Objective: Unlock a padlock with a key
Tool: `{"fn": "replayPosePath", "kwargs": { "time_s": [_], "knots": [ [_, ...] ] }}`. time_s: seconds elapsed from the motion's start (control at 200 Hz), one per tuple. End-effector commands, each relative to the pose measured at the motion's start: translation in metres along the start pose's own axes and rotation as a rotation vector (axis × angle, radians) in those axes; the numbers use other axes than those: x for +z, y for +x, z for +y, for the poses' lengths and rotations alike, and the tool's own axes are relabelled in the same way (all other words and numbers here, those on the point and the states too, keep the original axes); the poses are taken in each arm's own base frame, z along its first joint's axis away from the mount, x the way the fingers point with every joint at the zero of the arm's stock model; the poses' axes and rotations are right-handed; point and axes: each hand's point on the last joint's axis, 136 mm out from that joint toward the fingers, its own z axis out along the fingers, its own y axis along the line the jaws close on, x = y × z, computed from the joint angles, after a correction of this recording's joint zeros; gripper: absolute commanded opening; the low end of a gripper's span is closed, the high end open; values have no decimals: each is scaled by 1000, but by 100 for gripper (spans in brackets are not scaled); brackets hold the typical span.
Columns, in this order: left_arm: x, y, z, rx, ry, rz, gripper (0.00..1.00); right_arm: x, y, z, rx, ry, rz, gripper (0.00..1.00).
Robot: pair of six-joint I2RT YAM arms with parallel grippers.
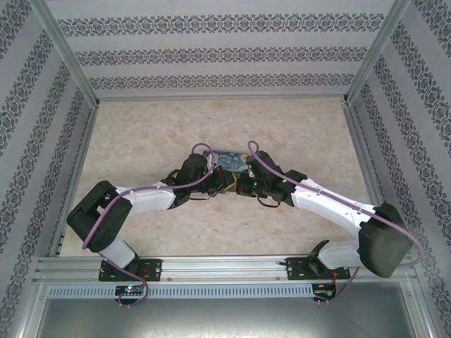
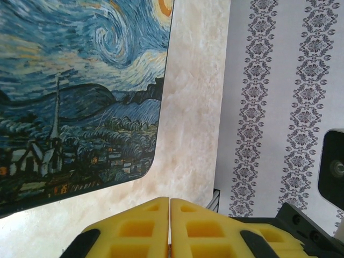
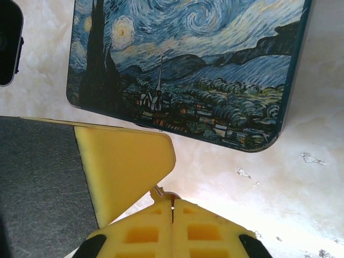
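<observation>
Both arms meet at mid-table, just in front of the Starry-Night box [image 1: 227, 159]. My right gripper [image 3: 172, 200] is shut on the key [image 3: 159, 192]. Its small copper-brown tip sticks out to the upper left and touches the lower edge of the left gripper's yellow finger [image 3: 126, 161]. My left gripper [image 2: 170, 200] is shut, with a hairline slit between its fingers and nothing identifiable in it. The padlock is hidden. From above, the left gripper [image 1: 220, 184] and right gripper [image 1: 238, 184] stand tip to tip.
The painted box [image 3: 188, 64] lies flat right behind the fingertips, its near edge close to them. The marble-patterned table [image 1: 296, 134] is walled by patterned panels on three sides. A black part of the other arm [image 2: 333, 166] shows at the right of the left wrist view.
</observation>
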Motion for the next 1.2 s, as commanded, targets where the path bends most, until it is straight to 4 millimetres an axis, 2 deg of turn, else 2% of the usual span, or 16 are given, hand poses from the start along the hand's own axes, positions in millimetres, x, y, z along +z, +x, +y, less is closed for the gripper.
{"fn": "replayPosePath", "kwargs": {
  "time_s": [0.0,0.14,0.195,0.31,0.41,0.555,0.789,0.944,1.194],
  "knots": [
    [5,0,-18,39,50,-4,2,-4,-2,-1,21,-18,-17,0],
    [3,-4,-22,61,51,-17,0,-13,-6,-2,14,-29,-41,0],
    [0,-8,-28,91,56,-24,0,-20,-10,-6,25,-34,-63,16],
    [-12,-20,-46,183,64,-53,0,-38,-24,-10,58,-84,-127,42],
    [-25,-31,-70,271,106,-80,0,-54,-39,-10,87,-152,-184,54],
    [-44,-48,-104,388,172,-129,0,-75,-65,-4,118,-271,-274,56],
    [-65,-66,-151,544,262,-175,0,-114,-110,23,102,-542,-435,55],
    [-72,-70,-173,603,330,-203,0,-129,-124,45,66,-675,-476,54],
    [-79,-77,-191,601,440,-261,0,-144,-137,67,7,-801,-524,52]
  ]
}}
